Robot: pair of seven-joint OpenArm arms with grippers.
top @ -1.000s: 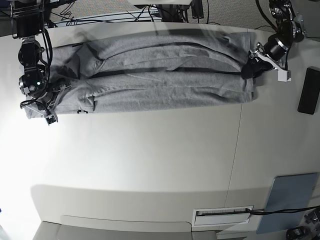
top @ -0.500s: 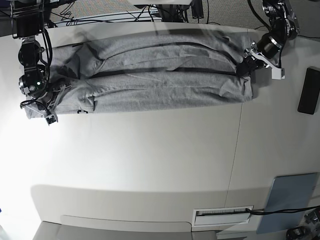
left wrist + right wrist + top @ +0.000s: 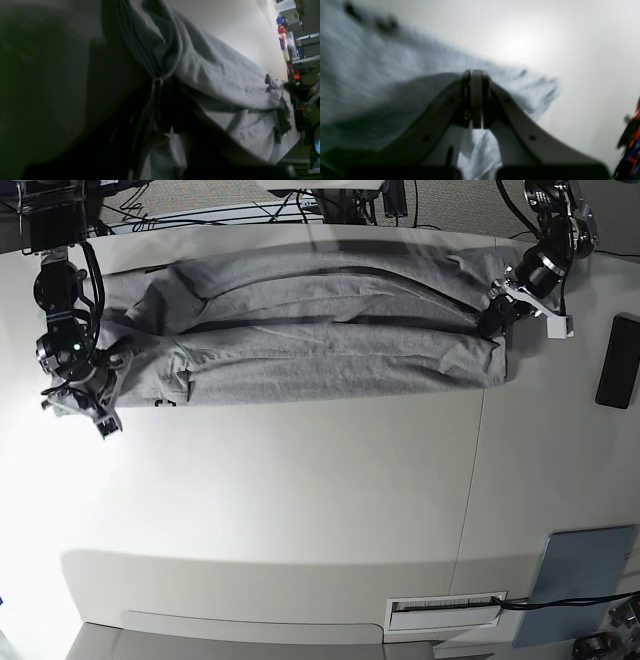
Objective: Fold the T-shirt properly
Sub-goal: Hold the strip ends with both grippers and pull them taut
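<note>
The heather-grey T-shirt [image 3: 320, 330] lies folded into a long band across the far side of the white table [image 3: 300, 510]. At its left end my right gripper [image 3: 88, 402] is shut on it. The right wrist view shows that gripper [image 3: 476, 100] with its fingertips pressed together and a tuft of the T-shirt [image 3: 370, 75] pinched between them. My left gripper [image 3: 495, 318] sits at the band's right end, closed onto the hem. In the left wrist view the T-shirt [image 3: 212, 70] bunches into a tight gather between dark, blurred finger shapes.
A black flat device [image 3: 617, 362] lies near the right edge of the table. A blue-grey pad [image 3: 580, 580] and a white labelled slot [image 3: 445, 612] are at the near right. Cables [image 3: 200, 215] run behind the far edge.
My left gripper has closed on the shirt's right end and shifted slightly sideways. The right gripper, still shut, has risen a little and moved slightly toward the near side.
</note>
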